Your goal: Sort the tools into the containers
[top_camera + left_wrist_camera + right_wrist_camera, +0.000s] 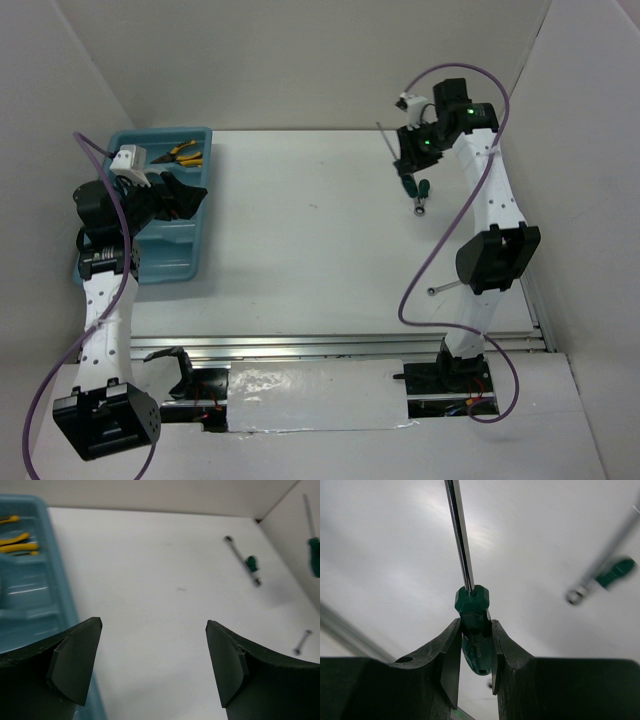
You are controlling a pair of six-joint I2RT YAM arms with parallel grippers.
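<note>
While the right gripper [474,630] squeezes tight on the green handle of the screwdriver [471,605], up off the table [300,230] at the far right, the left gripper [154,630] hangs wide open with nothing in it. It is over the right edge of the light blue tray [61,580] at the far left. 2 yellow pliers [182,153] lie in the tray's far end. 1 silver wrench, 1 green-handled screwdriver [243,560] and 1 small silver wrench [301,642] lie on the table at the right.

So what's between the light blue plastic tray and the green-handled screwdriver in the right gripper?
Nothing: the top view shows only bare white table from the light blue plastic tray to the green-handled screwdriver in the right gripper.
</note>
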